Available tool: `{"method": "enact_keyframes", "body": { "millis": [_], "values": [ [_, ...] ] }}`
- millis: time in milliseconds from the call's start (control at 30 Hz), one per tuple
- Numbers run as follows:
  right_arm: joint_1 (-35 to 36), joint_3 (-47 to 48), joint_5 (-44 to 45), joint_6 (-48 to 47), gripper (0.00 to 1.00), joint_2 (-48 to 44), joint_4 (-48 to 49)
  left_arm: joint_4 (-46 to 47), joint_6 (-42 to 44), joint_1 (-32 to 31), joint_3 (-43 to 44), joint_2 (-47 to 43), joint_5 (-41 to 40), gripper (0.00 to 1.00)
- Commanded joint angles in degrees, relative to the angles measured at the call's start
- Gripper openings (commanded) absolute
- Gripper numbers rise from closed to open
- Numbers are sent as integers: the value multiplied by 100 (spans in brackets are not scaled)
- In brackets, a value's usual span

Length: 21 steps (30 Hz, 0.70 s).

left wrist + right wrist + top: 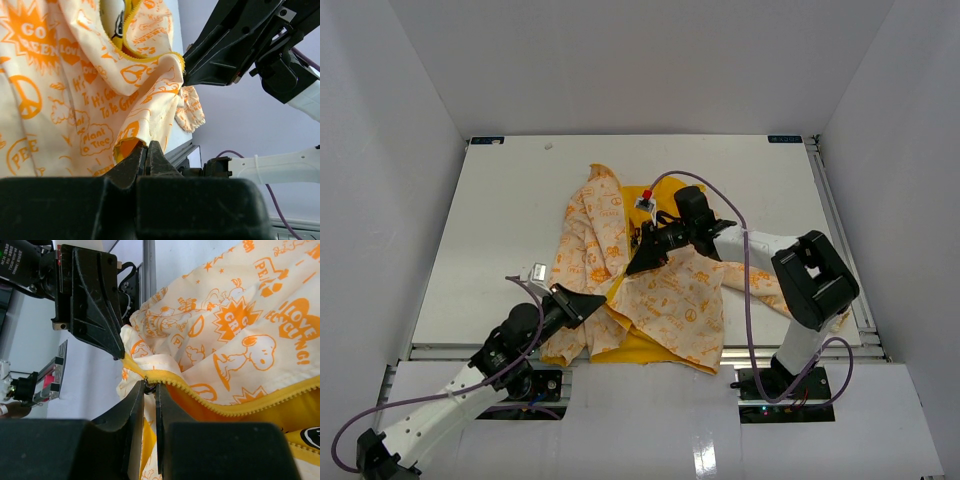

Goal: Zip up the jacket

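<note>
Top external | jacket [670,305] lies open just toward 6 o'clock of table [490,220] centre, yellow lining showing | left gripper [598,302] at jacket's 8 o'clock — jaws pinched tight on the cream hem | right gripper [642,262] at jacket's centre — jaws clamped on the yellow zipper [225,407] edge | 2 grippers near each other

From above, my right pincer [640,260] covers the zipper [235,407] of the jacket [675,305], so I can't see how far it's closed. At nine o'clock of the jacket, a small silvery object [535,271] is too tiny to identify.
</note>
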Motion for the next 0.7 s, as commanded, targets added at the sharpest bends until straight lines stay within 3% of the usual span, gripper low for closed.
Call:
{"method": "enact_keyframes", "body": {
  "millis": [0,467,667],
  "values": [
    [-344,510,311,-17,8,382,457,-1298,-393,-24,143,-163,-91,0],
    [-1432,2853,-96,-473,8,2248,-966,-2345,-205,-24,960,-456,-184,0],
    [-1985,3967,-244,-517,8,2838,-1395,-2675,-100,-24,1123,-468,-795,0]
  ]
}}
